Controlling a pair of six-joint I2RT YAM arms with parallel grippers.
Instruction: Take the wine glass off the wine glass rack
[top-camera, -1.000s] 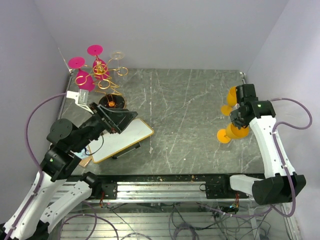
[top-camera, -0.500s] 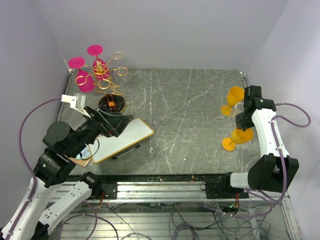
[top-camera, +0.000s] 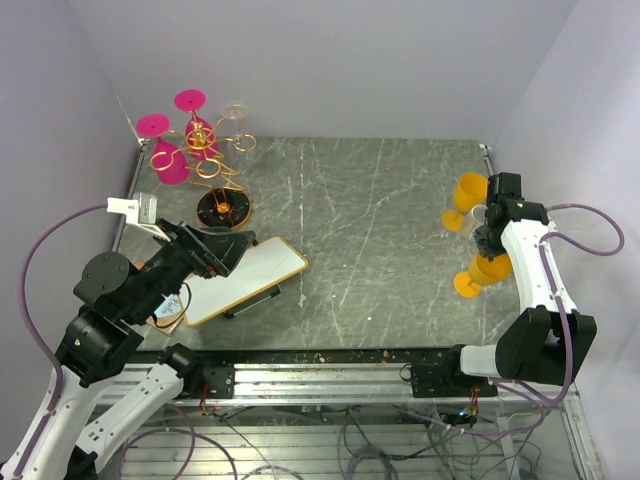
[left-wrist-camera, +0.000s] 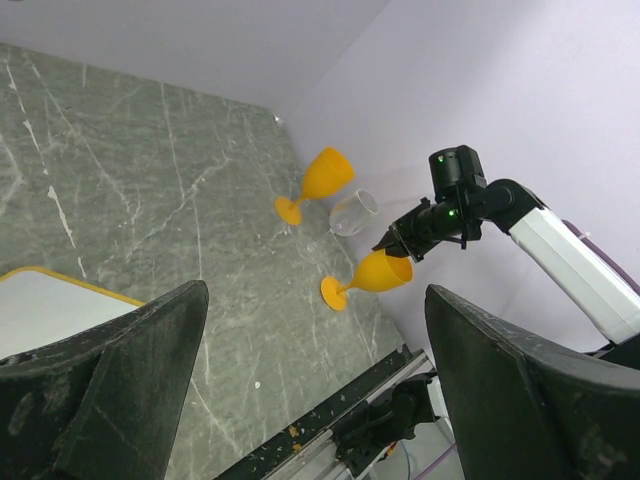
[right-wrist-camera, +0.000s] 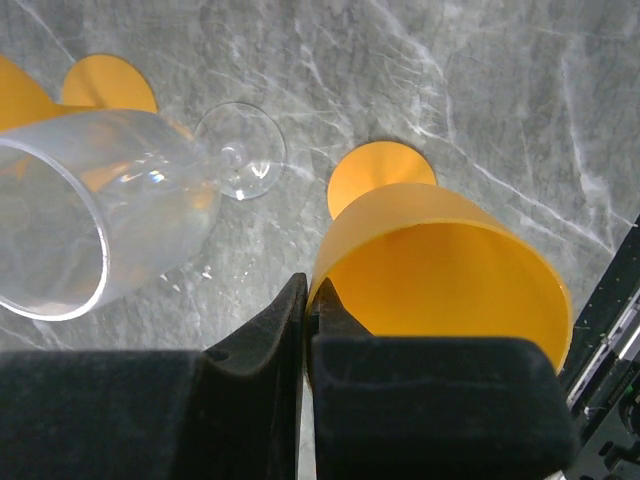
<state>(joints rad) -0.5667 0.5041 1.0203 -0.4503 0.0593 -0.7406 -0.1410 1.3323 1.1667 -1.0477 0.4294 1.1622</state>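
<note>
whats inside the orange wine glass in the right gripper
Only bare orange wall shows inside the orange wine glass; the right gripper, shut on its rim, covers the bowl's bottom.

Open passage: middle of the grey stone table (top-camera: 370, 230), back wall to near rail. Left rear corner: wine glass rack (top-camera: 212, 165), pink glasses (top-camera: 170, 162) and a hung clear glass (top-camera: 234, 112) on its loops, close to the left wall; approach from front or right. Just before its base: white board (top-camera: 250, 275), flat, the wide-open left gripper (top-camera: 232, 250) over its rear-left edge. Right edge: far orange glass (top-camera: 467, 190), loose clear glass (left-wrist-camera: 352, 212), near orange glass (top-camera: 478, 273) tilted with its rim pinched by the right gripper (right-wrist-camera: 310, 295); right wall close beside.
</note>
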